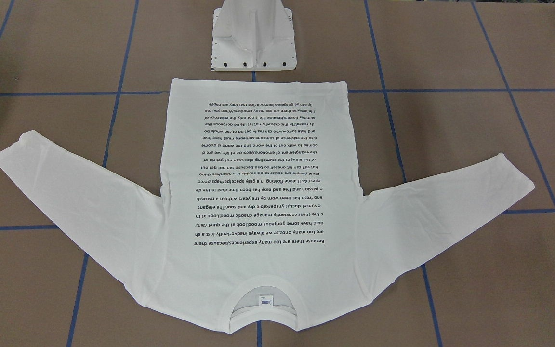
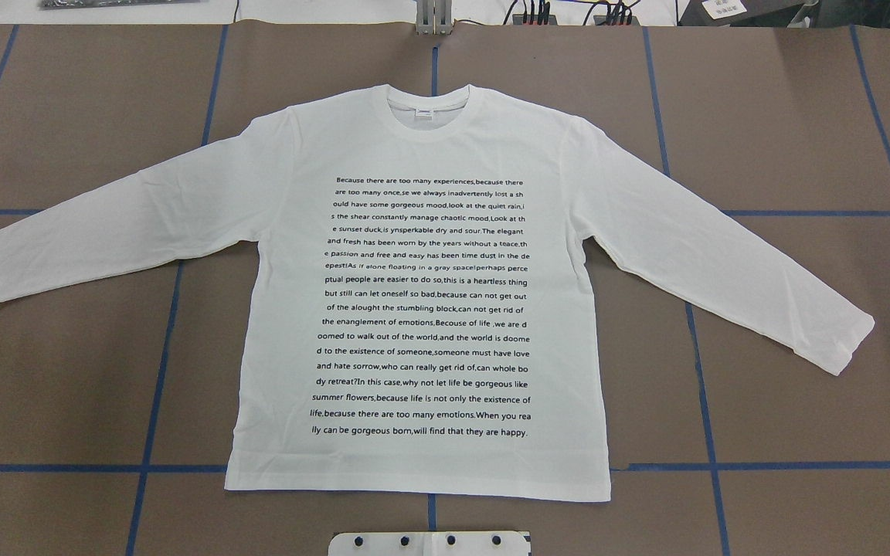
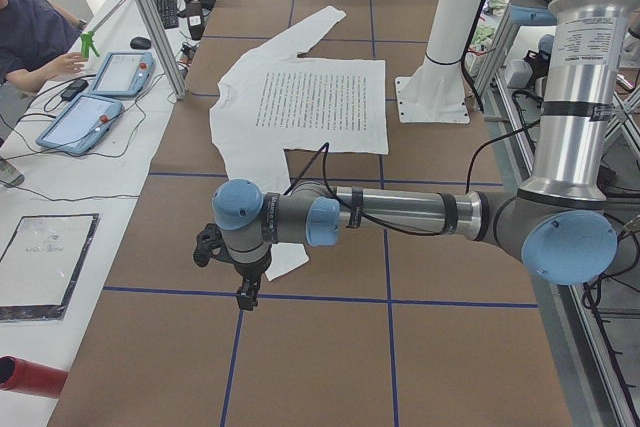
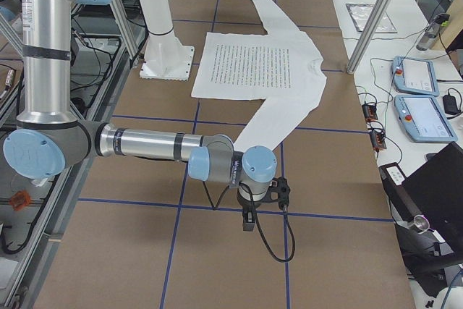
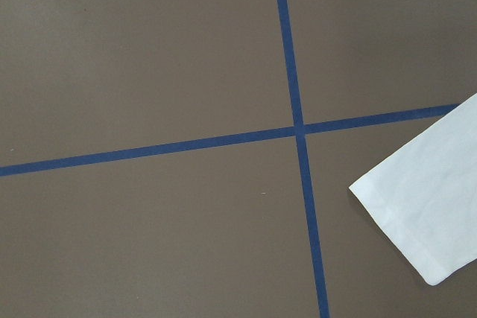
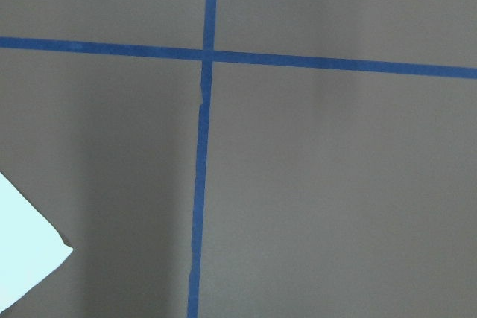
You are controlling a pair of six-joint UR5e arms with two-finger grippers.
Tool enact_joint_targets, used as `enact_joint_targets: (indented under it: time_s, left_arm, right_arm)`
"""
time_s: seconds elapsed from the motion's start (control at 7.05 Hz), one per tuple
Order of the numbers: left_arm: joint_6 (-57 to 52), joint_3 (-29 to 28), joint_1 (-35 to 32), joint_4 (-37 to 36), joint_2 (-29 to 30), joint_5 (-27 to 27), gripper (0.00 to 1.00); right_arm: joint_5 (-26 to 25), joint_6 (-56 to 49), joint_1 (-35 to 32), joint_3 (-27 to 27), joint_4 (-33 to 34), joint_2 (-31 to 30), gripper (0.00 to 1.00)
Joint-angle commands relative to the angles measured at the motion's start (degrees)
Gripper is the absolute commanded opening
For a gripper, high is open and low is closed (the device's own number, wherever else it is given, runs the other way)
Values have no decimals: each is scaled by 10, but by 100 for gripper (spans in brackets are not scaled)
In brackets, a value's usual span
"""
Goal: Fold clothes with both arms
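Brown tabletop (image 2: 66,116) covering, divided into squares by blue tape lines (image 5: 298,128), carries the workpiece.

1. Left tool (image 3: 246,295): black, pointing straight down above the tabletop. It appears only in the side view, so its opening cannot be determined, but it holds nothing. The left arm (image 3: 400,212) extends level over the tabletop, with its wrist above the end of the near sleeve. The left wrist view shows that sleeve's cuff (image 5: 425,199) lying flat just beside a tape crossing.

2. Right tool (image 4: 248,223): black, pointing down, seen only from the side. Its opening cannot be determined, but it holds nothing. The right arm (image 4: 145,142) also extends level, with its wrist near the end of the other sleeve. A corner of that cuff (image 6: 22,258) shows at the lower left edge of the right wrist view.

3. White long-sleeved T-shirt (image 2: 422,154): lies flat in the middle of the tabletop between the two tools, front up. The block of black printed text (image 2: 423,306) faces upward. The ribbed collar (image 2: 428,133) and neck label (image 2: 423,114) point away from the robot. Both sleeves spread outward and slant back toward the hem side.

4. White pedestal base (image 1: 253,43): stands just beside the hem, not touching it.
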State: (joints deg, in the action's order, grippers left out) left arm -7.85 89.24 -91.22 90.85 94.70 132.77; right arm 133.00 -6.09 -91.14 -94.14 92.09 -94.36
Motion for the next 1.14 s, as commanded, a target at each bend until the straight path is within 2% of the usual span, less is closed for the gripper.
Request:
enact_joint_targets:
  time_s: [0.0, 0.28, 0.57, 0.71, 0.85, 0.99]
  left_arm:
    - [-1, -1, 0, 15, 16, 0, 99]
    - [5, 3, 2, 22, 27, 2, 99]
    - [18, -27, 7, 99, 27, 13, 100]
    - [43, -19, 7, 136, 29, 20, 99]
    - [42, -15, 7, 150, 30, 21, 99]
    - [37, -14, 7, 151, 26, 21, 99]
  right_arm:
    - [18, 6, 0, -17, 1, 8, 100]
    - [48, 65, 3, 7, -2, 23, 100]
    - [49, 92, 22, 21, -85, 9, 100]
    - [50, 113, 44, 19, -141, 0, 100]
    - [48, 148, 66, 19, -239, -37, 100]
    - [48, 276, 93, 19, -322, -48, 100]
